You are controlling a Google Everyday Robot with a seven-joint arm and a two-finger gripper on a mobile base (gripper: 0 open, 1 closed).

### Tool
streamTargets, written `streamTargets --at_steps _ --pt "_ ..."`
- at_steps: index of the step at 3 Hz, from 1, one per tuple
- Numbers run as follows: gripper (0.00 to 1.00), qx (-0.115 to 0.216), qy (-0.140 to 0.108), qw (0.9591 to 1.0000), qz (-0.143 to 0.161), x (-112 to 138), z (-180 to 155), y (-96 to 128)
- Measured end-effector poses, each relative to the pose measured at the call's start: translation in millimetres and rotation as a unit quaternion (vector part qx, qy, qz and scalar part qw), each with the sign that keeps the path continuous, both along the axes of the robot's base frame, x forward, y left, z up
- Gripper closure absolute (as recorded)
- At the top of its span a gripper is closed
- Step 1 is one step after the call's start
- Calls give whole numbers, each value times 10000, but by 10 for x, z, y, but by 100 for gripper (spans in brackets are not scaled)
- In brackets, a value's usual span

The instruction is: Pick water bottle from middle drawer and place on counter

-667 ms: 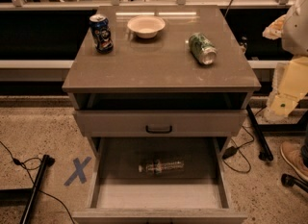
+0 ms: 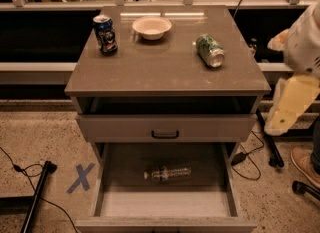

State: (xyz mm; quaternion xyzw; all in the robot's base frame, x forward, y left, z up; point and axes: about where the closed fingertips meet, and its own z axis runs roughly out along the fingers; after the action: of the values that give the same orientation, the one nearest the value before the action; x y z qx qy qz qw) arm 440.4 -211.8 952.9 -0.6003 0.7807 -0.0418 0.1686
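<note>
The water bottle (image 2: 167,173) lies on its side, cap to the left, on the grey floor of the pulled-out middle drawer (image 2: 165,202). The counter (image 2: 165,67) carries a blue Pepsi can (image 2: 105,34) standing at the back left. It also carries a green soda can (image 2: 210,50) lying on its side at the right. My gripper (image 2: 281,117) hangs at the end of the white and yellowish arm at the right edge. It is beside the cabinet, higher than the counter top, well above and to the right of the bottle. It holds nothing that I can see.
A cream bowl (image 2: 152,27) sits at the back middle of the counter. A closed drawer front with a black handle (image 2: 165,134) sits above the open drawer. Cables and black stand legs (image 2: 35,192) lie on the floor, with a blue tape X (image 2: 80,178) at the left.
The arm at the right edge has dropped slightly lower beside the cabinet. The bottle, cans and bowl have not moved.
</note>
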Motion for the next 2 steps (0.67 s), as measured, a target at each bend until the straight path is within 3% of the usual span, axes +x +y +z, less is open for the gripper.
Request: streamTargets --at_steps 1,2 --pt "0 160 -108 9991 377 -152 -518 261" --pt "0 138 -126 9989 430 -162 -799 303"
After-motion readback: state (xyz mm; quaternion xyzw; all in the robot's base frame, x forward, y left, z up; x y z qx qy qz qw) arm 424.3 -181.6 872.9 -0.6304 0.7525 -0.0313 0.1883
